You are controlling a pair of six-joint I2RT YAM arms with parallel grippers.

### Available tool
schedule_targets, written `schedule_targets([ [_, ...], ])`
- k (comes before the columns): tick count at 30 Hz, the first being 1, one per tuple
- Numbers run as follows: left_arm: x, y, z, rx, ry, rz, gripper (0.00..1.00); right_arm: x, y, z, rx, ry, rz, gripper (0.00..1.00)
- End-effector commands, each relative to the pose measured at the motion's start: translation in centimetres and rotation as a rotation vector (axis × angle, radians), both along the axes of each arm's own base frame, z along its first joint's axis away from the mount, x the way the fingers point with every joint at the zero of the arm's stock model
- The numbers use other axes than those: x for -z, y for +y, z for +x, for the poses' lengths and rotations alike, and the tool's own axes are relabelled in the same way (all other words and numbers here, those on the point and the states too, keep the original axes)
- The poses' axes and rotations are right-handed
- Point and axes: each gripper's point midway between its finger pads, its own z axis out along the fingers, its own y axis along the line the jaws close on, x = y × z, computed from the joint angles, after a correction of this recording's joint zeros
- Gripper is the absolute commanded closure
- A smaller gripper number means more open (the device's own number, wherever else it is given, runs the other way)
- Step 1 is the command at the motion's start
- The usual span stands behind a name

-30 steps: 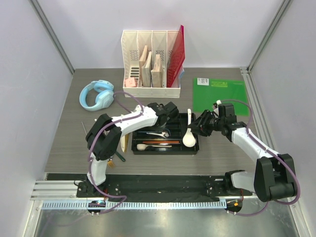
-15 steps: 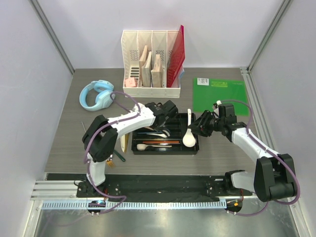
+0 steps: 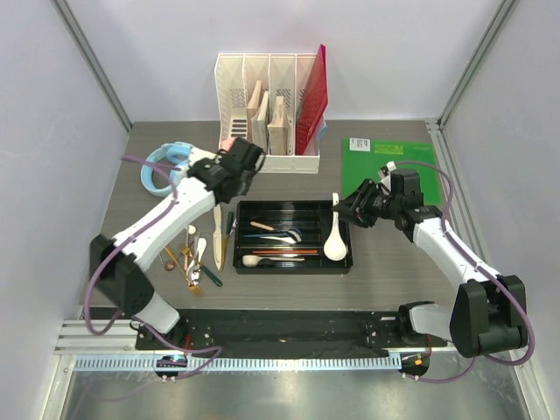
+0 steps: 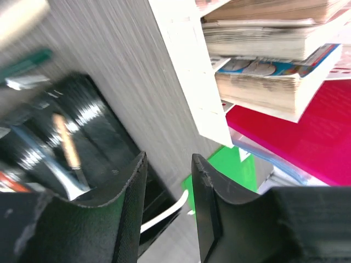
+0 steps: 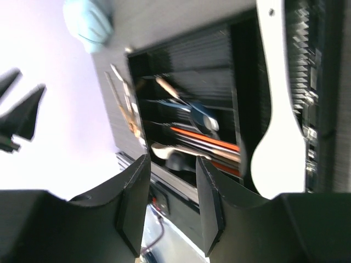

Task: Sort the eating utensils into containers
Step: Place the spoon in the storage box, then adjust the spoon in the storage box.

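The black cutlery tray lies mid-table and holds red chopsticks, a silver spoon and a few other pieces. A large white ceramic soup spoon lies in its right end compartment and also shows in the right wrist view. Several loose utensils lie on the table left of the tray. My left gripper is open and empty, above the table between the tray's back left corner and the file organizer; its jaws stand apart. My right gripper is open and empty, just right of the tray's back right corner.
A white file organizer with books and a red folder stands at the back. Blue headphones lie at the back left. A green mat lies at the back right. Walls close in both sides.
My left arm has swung from over the tray up and left to beside the organizer, uncovering the loose utensils. My right gripper has drawn back slightly from the tray.
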Motion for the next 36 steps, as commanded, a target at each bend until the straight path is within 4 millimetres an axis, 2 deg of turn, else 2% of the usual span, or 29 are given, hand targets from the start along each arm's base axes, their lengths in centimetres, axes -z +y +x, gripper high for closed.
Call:
schedule_targets([
  [1,-0.9,4.3,-5.0,0.211,0.129,0.171,0.62,-4.7,0.1,2.2,0.036,-0.1,0.036,0.55],
  [2,-1.8,5.2,-6.0,0.23,0.114,0.181,0.62,-5.2,0.0,2.5,0.045,-0.115,0.035,0.55],
  [4,-3.0,6.5,-6.8,0.293,0.099,0.23,0.62,-6.4,0.3,3.1,0.025,-0.161,0.038,0.55],
  [6,-4.9,7.2,-7.6,0.357,0.058,0.28,0.61,-6.9,0.4,3.6,-0.004,-0.156,0.021,0.56],
  [8,-5.5,7.9,-8.6,0.382,0.076,0.313,0.61,-7.3,0.5,3.9,-0.013,-0.145,0.013,0.56],
  [10,-5.1,8.7,-10.0,0.419,0.116,0.343,0.61,-8.5,1.2,4.7,-0.023,-0.16,0.006,0.58],
  [11,-4.3,8.8,-10.7,0.438,0.147,0.352,0.61,-8.7,1.9,4.9,-0.042,-0.161,0.006,0.58],
  [12,-4.0,8.8,-11.5,0.464,0.152,0.336,0.61,-9.3,2.8,5.9,-0.066,-0.181,0.0,0.58],
  [13,-3.5,8.8,-12.0,0.481,0.165,0.331,0.62,-9.3,4.8,5.7,-0.121,-0.185,-0.007,0.59],
  [14,-2.1,8.8,-12.5,0.496,0.187,0.328,0.62,-8.9,5.9,5.7,-0.155,-0.172,-0.021,0.59],
  [15,-1.7,8.5,-12.8,0.512,0.18,0.312,0.62,-10.3,7.4,6.0,-0.197,-0.211,-0.033,0.59],
  [16,-1.9,8.2,-13.3,0.537,0.156,0.283,0.62,-7.8,8.3,6.9,-0.241,-0.187,-0.103,0.59],
  [17,-1.2,8.2,-13.5,0.55,0.151,0.282,0.62,-6.9,10.0,5.4,-0.31,-0.139,-0.136,0.59],
  [18,-1.1,8.2,-13.7,0.553,0.147,0.28,0.62,-7.9,11.1,6.0,-0.34,-0.168,-0.148,0.58],
  [20,-1.0,9.0,-14.2,0.55,0.143,0.307,0.61,-5.5,12.5,5.9,-0.386,-0.125,-0.206,0.57],
  [21,-1.1,9.3,-14.2,0.549,0.142,0.321,0.61,-5.4,12.9,6.1,-0.399,-0.131,-0.216,0.55],
  [23,-1.3,10.0,-14.1,0.559,0.141,0.377,0.61,-2.8,12.7,5.9,-0.432,-0.085,-0.287,0.53],
  [24,-1.1,10.3,-14.3,0.558,0.159,0.391,0.61,-2.6,13.3,5.3,-0.47,-0.083,-0.303,0.51],
  [26,-0.9,10.5,-14.4,0.559,0.187,0.403,0.61,0.1,13.5,3.9,-0.553,-0.019,-0.355,0.5],
  [27,-0.8,10.4,-14.4,0.576,0.187,0.408,0.61,1.0,14.3,2.9,-0.593,-0.008,-0.373,0.49],
  [29,0.1,10.3,-14.4,0.586,0.214,0.417,0.61,2.9,14.8,2.2,-0.643,0.005,-0.407,0.5],
  [33,1.2,10.1,-14.4,0.598,0.242,0.415,0.61,4.1,16.4,1.8,-0.684,-0.033,-0.439,0.5],
  [36,1.8,9.8,-14.3,0.605,0.257,0.413,0.61,5.4,17.6,0.6,-0.745,-0.028,-0.449,0.5],
])
